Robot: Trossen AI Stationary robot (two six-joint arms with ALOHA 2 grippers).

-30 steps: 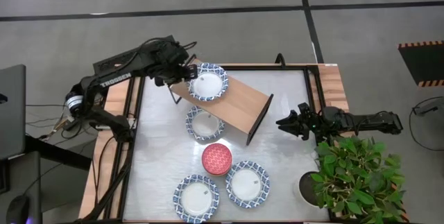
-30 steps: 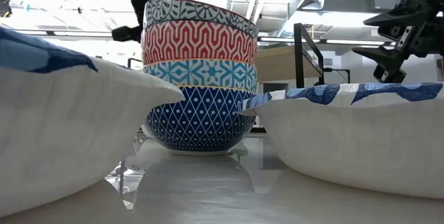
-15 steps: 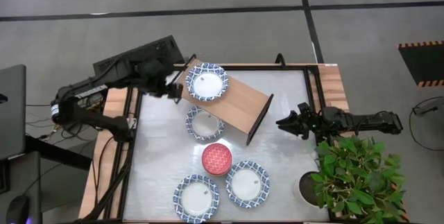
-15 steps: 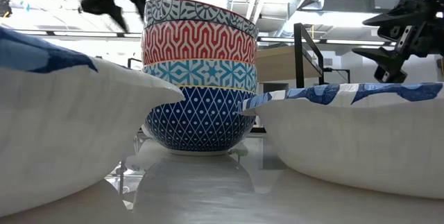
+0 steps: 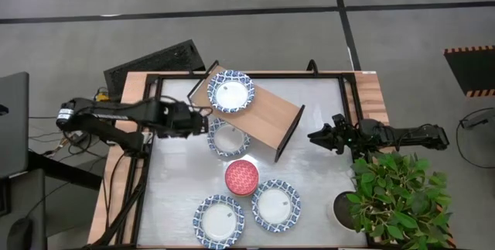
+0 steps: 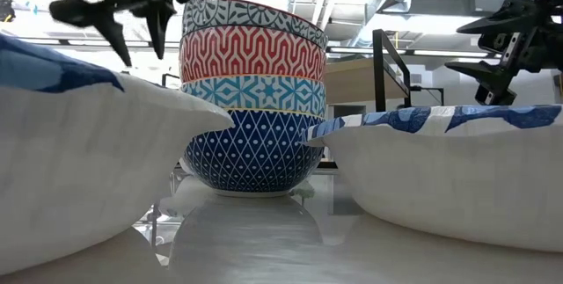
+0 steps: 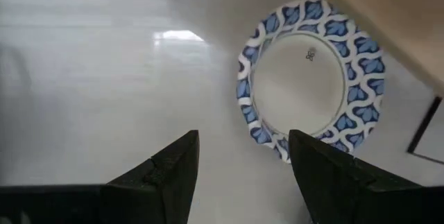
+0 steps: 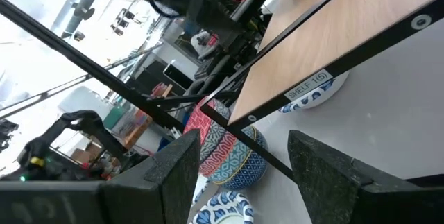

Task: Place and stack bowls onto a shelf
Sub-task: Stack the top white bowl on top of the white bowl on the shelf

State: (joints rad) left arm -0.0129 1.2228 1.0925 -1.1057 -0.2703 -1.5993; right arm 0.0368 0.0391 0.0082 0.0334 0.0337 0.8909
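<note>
Hovering open, the left hand (image 5: 203, 118) sits just beside a table bowl (image 5: 227, 138).

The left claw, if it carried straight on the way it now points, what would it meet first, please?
Probably the white, blue-rimmed bowl lying on the table beside the shelf; the left claw is open and aimed at its near rim.
</note>
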